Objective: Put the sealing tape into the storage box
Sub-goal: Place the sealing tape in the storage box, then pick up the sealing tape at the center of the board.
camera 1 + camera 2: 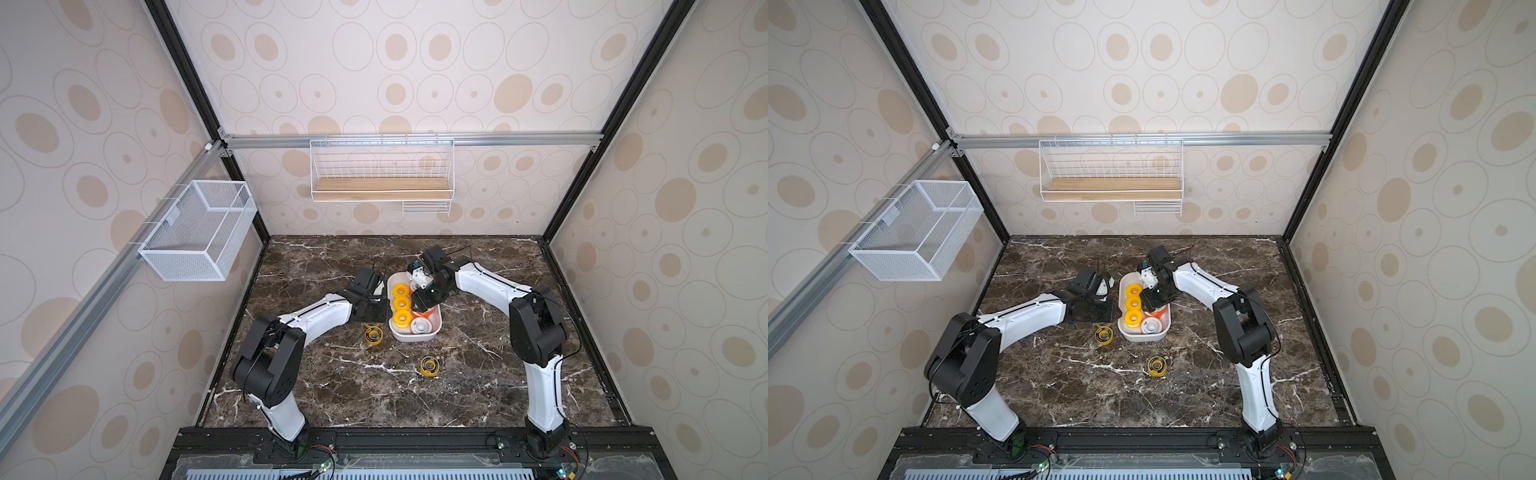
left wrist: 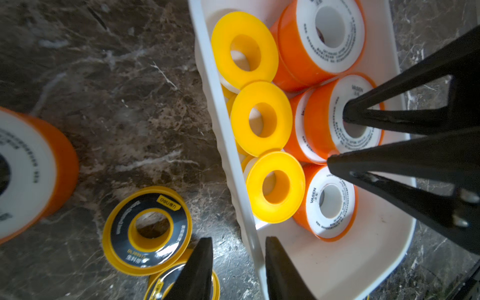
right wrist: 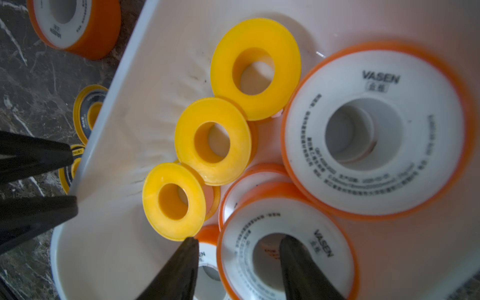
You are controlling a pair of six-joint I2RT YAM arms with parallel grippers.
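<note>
The white storage box (image 1: pixel 415 338) stands mid-table and holds three plain yellow spools of sealing tape (image 1: pixel 401 304) and several orange ones (image 2: pixel 322 39). My right gripper (image 3: pixel 239 259) is open over the box. One finger sits in the hole of an orange spool (image 3: pixel 259 226) and the other is outside its rim. My left gripper (image 2: pixel 239 259) is open astride the box's left wall (image 2: pixel 226 145), with a gap beside the outer finger. Dark-faced yellow spools (image 1: pixel 374 335) (image 1: pixel 430 366) lie on the table, and another (image 2: pixel 161 285) lies under my left fingers. One orange spool (image 2: pixel 26 176) stands outside the box.
A white mesh basket (image 1: pixel 199 232) hangs on the left wall. A wire rack with a wooden board (image 1: pixel 382 187) hangs on the back wall. The dark marble tabletop (image 1: pixel 478 374) stretches in front of and to the right of the box.
</note>
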